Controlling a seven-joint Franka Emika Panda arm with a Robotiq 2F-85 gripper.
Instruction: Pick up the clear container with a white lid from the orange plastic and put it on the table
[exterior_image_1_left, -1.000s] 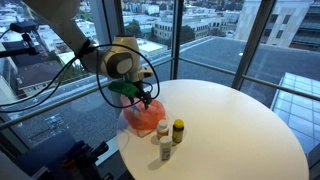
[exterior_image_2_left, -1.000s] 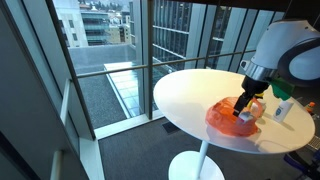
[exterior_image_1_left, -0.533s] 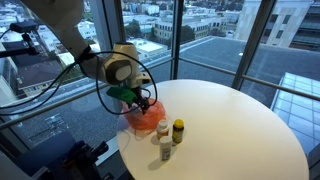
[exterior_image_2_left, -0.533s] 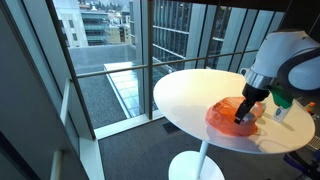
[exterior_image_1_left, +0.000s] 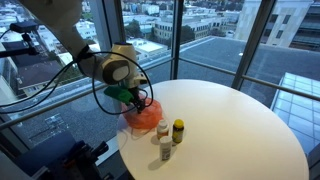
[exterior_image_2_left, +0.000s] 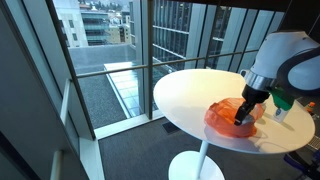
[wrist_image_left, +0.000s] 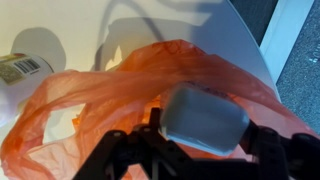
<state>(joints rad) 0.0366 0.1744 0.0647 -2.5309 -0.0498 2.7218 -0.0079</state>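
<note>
Straddling the clear container with a white lid (wrist_image_left: 205, 115) with the dark fingers (wrist_image_left: 120, 152) of the gripper (wrist_image_left: 205, 135), one on either side. Cannot tell whether clamped on it or merely flanking it. Shows only in the wrist view: nested in the folds of the orange plastic (wrist_image_left: 80, 110), between the fingers, just ahead of the palm. Hidden in both exterior views behind the gripper (exterior_image_1_left: 137, 98) and the crumpled orange plastic (exterior_image_2_left: 222, 118). Seen better from outside: small bottles (exterior_image_1_left: 178, 132) standing just beside the orange plastic, only a labelled bottle (wrist_image_left: 22, 65) reaching the wrist view's corner. Lies close to the rim of the round white table (exterior_image_1_left: 240, 130); leaves wide bare tabletop beyond the orange plastic, past the bottles.
</note>
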